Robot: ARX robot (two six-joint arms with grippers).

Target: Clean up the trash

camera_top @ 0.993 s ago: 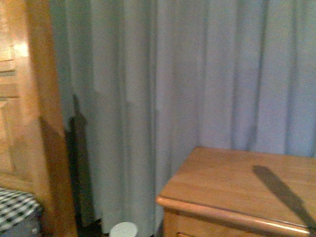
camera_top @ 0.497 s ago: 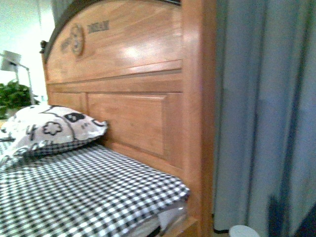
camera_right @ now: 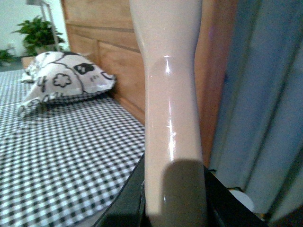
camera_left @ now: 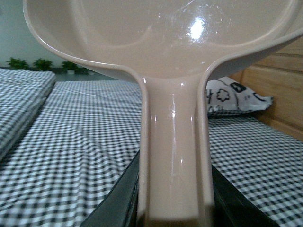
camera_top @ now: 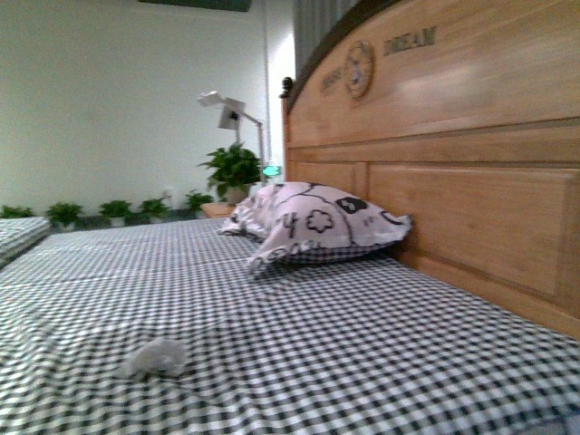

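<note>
The trash, a small crumpled white tissue wad (camera_top: 154,357), lies on the black-and-white checked bedspread (camera_top: 362,335) near the front left in the front view. Neither arm shows in that view. My left gripper (camera_left: 174,208) is shut on the handle of the beige plastic dustpan (camera_left: 165,38), whose pan fills the upper part of the left wrist view. My right gripper (camera_right: 174,208) is shut on the beige brush handle (camera_right: 168,94), which rises through the right wrist view. The wad shows in neither wrist view.
A black-and-white patterned pillow (camera_top: 313,222) lies against the wooden headboard (camera_top: 453,163); it also shows in the right wrist view (camera_right: 61,78). Grey curtains (camera_right: 270,104) hang beside the headboard. Potted plants (camera_top: 234,168) and a lamp (camera_top: 227,109) stand by the far wall.
The front view has swung left, from curtain and nightstand, past the headboard's edge, to the whole bed with the pillow and the tissue wad in sight.
</note>
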